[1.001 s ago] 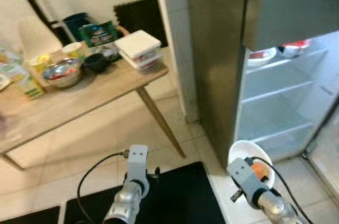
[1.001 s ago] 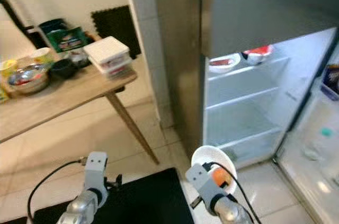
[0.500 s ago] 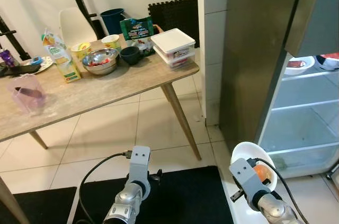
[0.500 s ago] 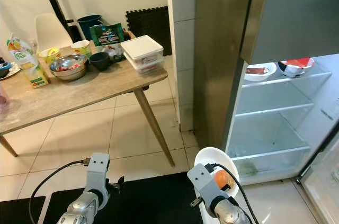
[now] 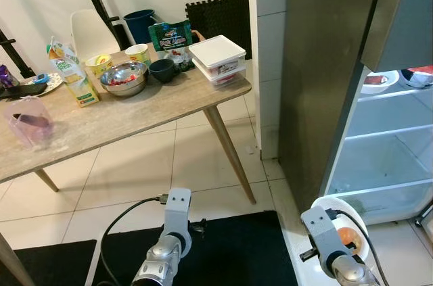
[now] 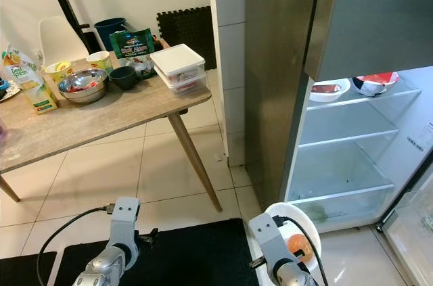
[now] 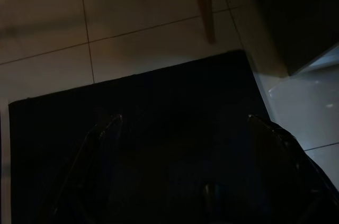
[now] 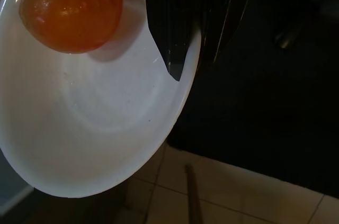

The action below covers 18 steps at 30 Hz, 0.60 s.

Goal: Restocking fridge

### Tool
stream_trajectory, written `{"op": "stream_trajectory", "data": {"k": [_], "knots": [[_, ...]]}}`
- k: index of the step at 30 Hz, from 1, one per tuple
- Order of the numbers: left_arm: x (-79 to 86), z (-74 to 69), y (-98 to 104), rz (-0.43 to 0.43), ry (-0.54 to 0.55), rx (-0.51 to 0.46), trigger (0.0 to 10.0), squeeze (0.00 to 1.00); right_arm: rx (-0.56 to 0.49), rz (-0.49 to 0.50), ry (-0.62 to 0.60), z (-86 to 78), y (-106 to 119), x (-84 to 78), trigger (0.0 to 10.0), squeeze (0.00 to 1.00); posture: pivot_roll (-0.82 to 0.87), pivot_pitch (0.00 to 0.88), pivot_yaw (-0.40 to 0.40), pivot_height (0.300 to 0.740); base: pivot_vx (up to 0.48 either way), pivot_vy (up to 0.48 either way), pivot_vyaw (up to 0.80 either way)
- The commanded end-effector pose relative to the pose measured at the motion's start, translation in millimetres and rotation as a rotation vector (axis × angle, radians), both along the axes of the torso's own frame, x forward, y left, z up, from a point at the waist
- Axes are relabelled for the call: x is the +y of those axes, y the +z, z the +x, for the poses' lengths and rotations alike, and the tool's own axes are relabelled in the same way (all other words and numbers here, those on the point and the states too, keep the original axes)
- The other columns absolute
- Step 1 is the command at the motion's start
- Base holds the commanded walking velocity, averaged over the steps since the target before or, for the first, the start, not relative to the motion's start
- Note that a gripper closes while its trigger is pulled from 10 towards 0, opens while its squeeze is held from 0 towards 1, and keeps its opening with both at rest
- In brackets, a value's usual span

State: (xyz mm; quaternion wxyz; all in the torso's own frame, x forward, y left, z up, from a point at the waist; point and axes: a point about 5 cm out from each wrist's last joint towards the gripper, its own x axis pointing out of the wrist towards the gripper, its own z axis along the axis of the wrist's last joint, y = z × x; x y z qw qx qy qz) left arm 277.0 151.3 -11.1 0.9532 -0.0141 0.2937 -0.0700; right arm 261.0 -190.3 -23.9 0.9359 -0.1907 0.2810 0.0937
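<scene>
My right gripper (image 8: 190,62) is shut on the rim of a white bowl (image 8: 90,123), one finger inside and one outside. An orange fruit (image 8: 71,9) lies in the bowl. In the eye views the bowl (image 5: 346,226) hangs low in front of the open fridge (image 5: 385,137), just off its bottom shelf. On the fridge's top shelf stand a white bowl (image 5: 379,82) and a red-and-white bowl (image 5: 416,76). My left arm (image 5: 177,206) hangs idle, and its gripper (image 7: 183,123) is open over the black mat (image 7: 159,144).
A wooden table (image 5: 142,113) on my left carries stacked white containers (image 5: 216,59), a metal bowl (image 5: 124,78), a juice carton (image 5: 67,73), a green bag (image 5: 170,34) and a pink jug (image 5: 30,120). One slanted table leg (image 5: 230,154) stands near the fridge's steel side (image 5: 318,83).
The camera swung left and steadied, so more of the table shows. My right gripper with the bowl has moved a little to the right, towards the foot of the fridge.
</scene>
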Motion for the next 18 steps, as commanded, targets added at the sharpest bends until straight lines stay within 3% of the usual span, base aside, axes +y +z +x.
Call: {"op": "stream_trajectory", "data": {"k": [1, 18], "knots": [[9.6, -3.9, -3.8, 0.005, 0.031, 0.026, 10.0, 0.0, 0.0, 0.014, -0.006, -0.5, -0.6, 3.8, 10.0, 0.0, -0.08, 0.095, 0.109, 0.74, 0.244, 0.0, 0.0], [10.9, -0.5, -1.3, -0.003, 0.053, 0.025, 10.0, 0.0, -0.018, 0.041, 0.018, 3.7, 2.8, 11.6, 10.0, 0.0, -0.07, 0.096, 0.109, 0.74, 0.329, 0.0, 0.0]]}}
